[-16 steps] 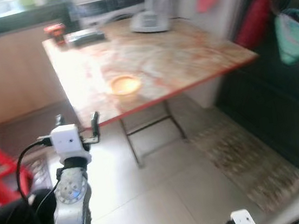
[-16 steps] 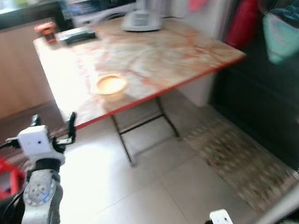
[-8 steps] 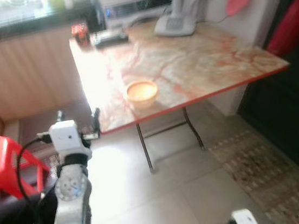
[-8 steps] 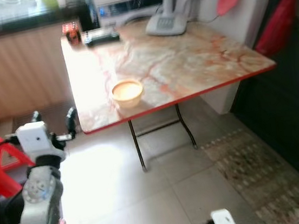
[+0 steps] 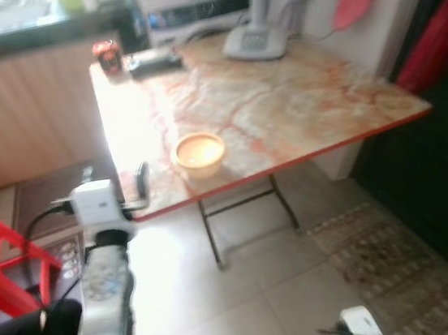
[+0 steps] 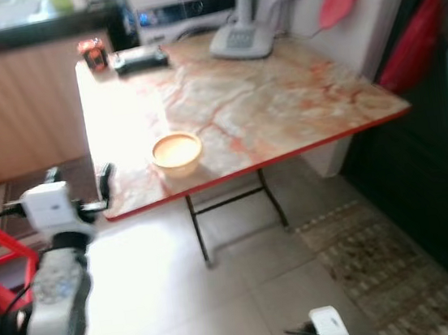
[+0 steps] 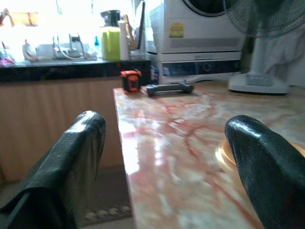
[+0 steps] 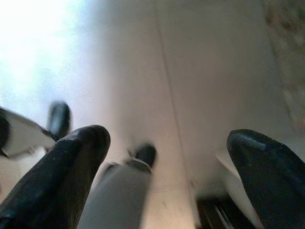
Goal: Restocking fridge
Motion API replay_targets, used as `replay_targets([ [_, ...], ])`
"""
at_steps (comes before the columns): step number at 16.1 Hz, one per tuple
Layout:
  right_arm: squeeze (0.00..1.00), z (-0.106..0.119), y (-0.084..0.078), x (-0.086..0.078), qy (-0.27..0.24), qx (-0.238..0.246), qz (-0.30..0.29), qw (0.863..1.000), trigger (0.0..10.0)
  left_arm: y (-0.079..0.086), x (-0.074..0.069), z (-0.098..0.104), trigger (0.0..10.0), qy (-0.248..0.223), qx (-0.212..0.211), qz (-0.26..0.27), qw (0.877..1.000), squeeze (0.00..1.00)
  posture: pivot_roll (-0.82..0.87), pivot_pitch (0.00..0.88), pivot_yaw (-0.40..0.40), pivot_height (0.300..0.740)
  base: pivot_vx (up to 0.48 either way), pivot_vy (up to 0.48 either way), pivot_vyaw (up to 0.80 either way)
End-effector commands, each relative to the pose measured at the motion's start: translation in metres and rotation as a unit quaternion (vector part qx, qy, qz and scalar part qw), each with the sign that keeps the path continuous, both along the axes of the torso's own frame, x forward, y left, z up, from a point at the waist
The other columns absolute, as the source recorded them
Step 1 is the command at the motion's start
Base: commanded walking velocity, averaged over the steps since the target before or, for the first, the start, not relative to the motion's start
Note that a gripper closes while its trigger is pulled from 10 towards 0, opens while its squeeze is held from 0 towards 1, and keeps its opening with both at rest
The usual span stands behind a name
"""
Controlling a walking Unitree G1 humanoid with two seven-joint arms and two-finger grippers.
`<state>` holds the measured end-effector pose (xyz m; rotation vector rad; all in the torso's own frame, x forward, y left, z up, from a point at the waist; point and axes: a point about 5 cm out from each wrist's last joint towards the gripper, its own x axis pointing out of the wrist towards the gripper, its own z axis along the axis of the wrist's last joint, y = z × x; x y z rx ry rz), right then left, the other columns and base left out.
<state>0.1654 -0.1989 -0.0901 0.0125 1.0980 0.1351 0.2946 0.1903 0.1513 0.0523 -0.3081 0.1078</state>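
Two grippers are what I have to report, and both are empty. The left gripper (image 5: pixel 115 181) is raised in front of me, just at the near left corner of the folding table (image 5: pixel 281 103), its two black fingers (image 7: pixel 71 167) spread wide with nothing between them. Through the left wrist view I look along those fingers across the marbled tabletop. The right gripper (image 8: pixel 167 181) hangs low on my right, pointing down at the tiled floor (image 8: pixel 200 71), its fingers also spread apart and holding nothing.

On the table, a shallow yellow bowl (image 5: pixel 198 153) sits near the near edge, just right of the left gripper and apart from it. At the far left corner stands a small red and black item (image 5: pixel 106 55), and just right of it lies a dark flat object (image 5: pixel 154 61). The white base of a standing fan (image 5: pixel 255 43) rests at the far edge, further right. Behind the table I can make out a white appliance (image 7: pixel 200 33) and a dark counter (image 7: pixel 57 69) with a yellow-green jug (image 7: pixel 109 43).

A red plastic chair (image 5: pixel 2 260) is on my near left. A patterned mat (image 5: pixel 382 254) lies on the floor to the right, under the table's right end. I cannot pick out a fridge with any certainty; the right side is dark and blurred.
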Motion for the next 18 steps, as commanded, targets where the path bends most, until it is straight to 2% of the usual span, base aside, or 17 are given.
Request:
replay_targets([
  [1,0.0,-0.0022,-0.0083,-0.0087,0.011,-0.01,-0.004,1.0,10.0,-0.008,0.0025,0.003,10.0,-0.004,-0.004,-0.012,1.0,0.0,0.05,0.0,-0.019,0.74,0.251,0.0,0.0],
  [10,0.0,-0.0024,-0.0063,-0.0091,0.016,-0.003,0.014,1.0,10.0,-0.0108,0.0048,0.0019,10.0,-0.001,-0.003,-0.02,1.0,0.0,0.04,0.0,-0.015,0.74,0.251,0.0,0.0],
  [13,0.0,-0.0023,-0.0055,-0.0085,0.014,-0.001,0.012,1.0,10.0,-0.0101,0.0046,0.0024,10.0,-0.002,-0.002,-0.02,1.0,0.0,0.04,0.0,-0.017,0.74,0.252,0.0,0.72],
  [17,0.0,-0.0023,-0.0056,-0.0084,0.013,0.001,0.004,1.0,10.0,-0.0107,0.0048,0.002,10.0,-0.001,-0.006,-0.021,1.0,0.0,0.04,0.0,-0.017,0.74,0.251,0.0,0.0],
  [18,0.0,-0.0022,-0.0057,-0.0082,0.012,0.001,0.003,1.0,10.0,-0.011,0.005,0.0012,10.0,0.001,-0.02,-0.025,0.999,0.0,0.04,0.0,-0.018,0.74,0.255,0.0,0.0],
])
